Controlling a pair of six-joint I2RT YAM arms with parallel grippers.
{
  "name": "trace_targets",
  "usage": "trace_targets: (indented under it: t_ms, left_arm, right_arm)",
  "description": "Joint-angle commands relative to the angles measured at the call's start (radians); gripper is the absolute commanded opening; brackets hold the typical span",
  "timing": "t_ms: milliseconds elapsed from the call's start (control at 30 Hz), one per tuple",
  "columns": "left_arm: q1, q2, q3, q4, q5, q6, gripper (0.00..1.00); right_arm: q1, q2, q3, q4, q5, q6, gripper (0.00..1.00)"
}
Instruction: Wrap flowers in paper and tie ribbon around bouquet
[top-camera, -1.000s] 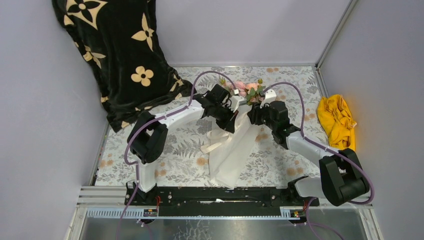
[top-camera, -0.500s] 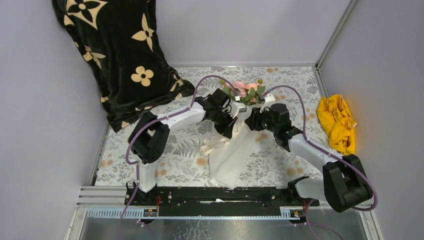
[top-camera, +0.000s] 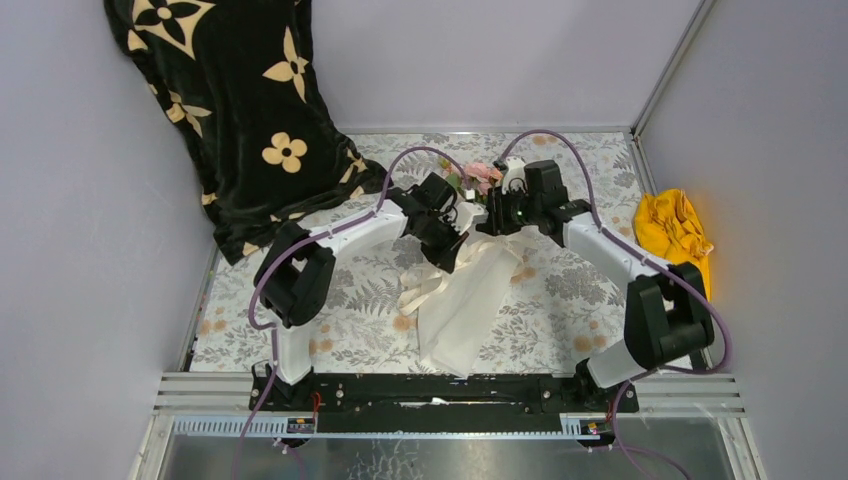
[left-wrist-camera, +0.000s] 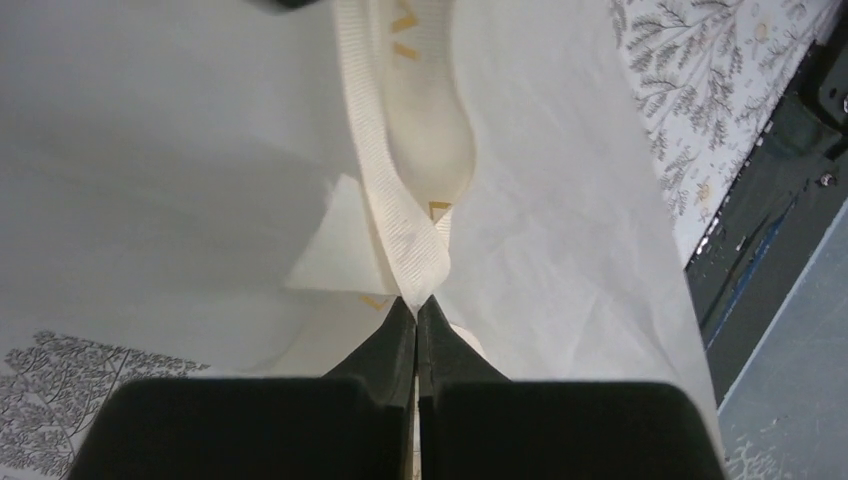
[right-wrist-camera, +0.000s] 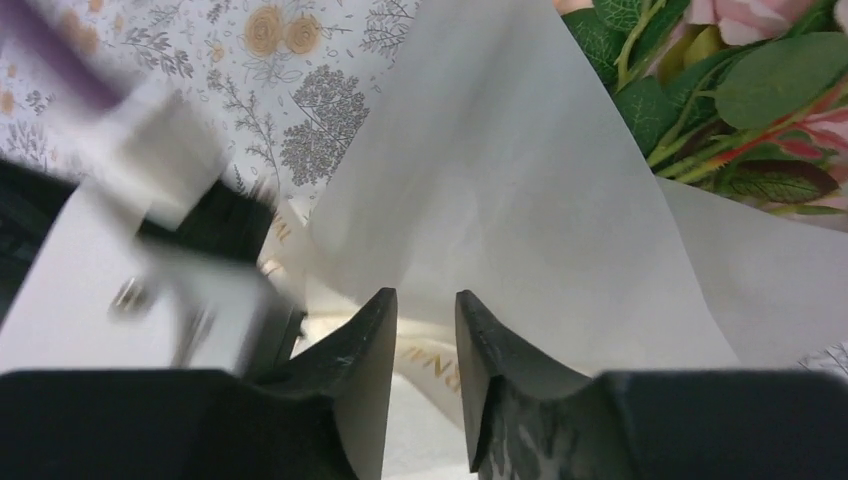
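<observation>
Tabletop (top-camera: 560, 300) carries bouquet (top-camera: 468, 270) awaiting its knot

Wrapped in paper (top-camera: 455, 330), it lies lengthwise, tail toward the arm bases, flowers (top-camera: 480, 175) at the far end. Left fingers (left-wrist-camera: 405, 325) clench the ribbon (left-wrist-camera: 385, 150), which runs straight ahead of them along the paper. Right fingers (right-wrist-camera: 380, 315), parted with nothing seen between them, hover nearer the blooms. Only the wrist views reveal clench and gap.

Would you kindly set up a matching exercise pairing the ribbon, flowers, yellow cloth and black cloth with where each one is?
Things:
1. ribbon
2. flowers
3. yellow cloth
4. black cloth

Places:
A. hanging at the back left
B. pinched in the left gripper
C. crumpled at the far right
D. poking out of the paper at its far end

Pairs: 1-B, 2-D, 3-C, 4-A
</observation>
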Motion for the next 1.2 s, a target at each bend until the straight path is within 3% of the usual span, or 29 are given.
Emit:
trace_targets:
  t_ms: [0, 200, 500, 733, 833, 1167]
  left_arm:
    - [-0.029, -0.028, 0.054, -0.045, 0.033, 0.055, 0.00]
    - [-0.008, -0.026, 0.086, -0.015, 0.095, 0.016, 0.00]
    - [0.041, 0.067, 0.202, 0.127, 0.191, -0.156, 0.00]
    - [0.046, 0.072, 0.156, 0.294, 0.139, -0.306, 0.00]
    - [0.047, 0.069, 0.143, 0.290, 0.129, -0.328, 0.00]
    - [0.066, 0.010, 0.031, 0.294, 0.041, -0.357, 0.00]
  right_arm:
    - [0.016, 0.108, 0.089, -0.017, -0.012, 0.032, 0.30]
    - [0.016, 0.212, 0.091, -0.035, -0.116, 0.050, 0.08]
    - [0.016, 0.199, -0.088, -0.051, -0.267, 0.044, 0.04]
    - [0.015, 0.186, -0.102, -0.074, -0.329, 0.027, 0.03]
    - [0.002, 0.182, -0.079, -0.112, -0.274, 0.021, 0.07]
    - [-0.084, 0.051, 0.025, -0.247, -0.062, -0.012, 0.41]
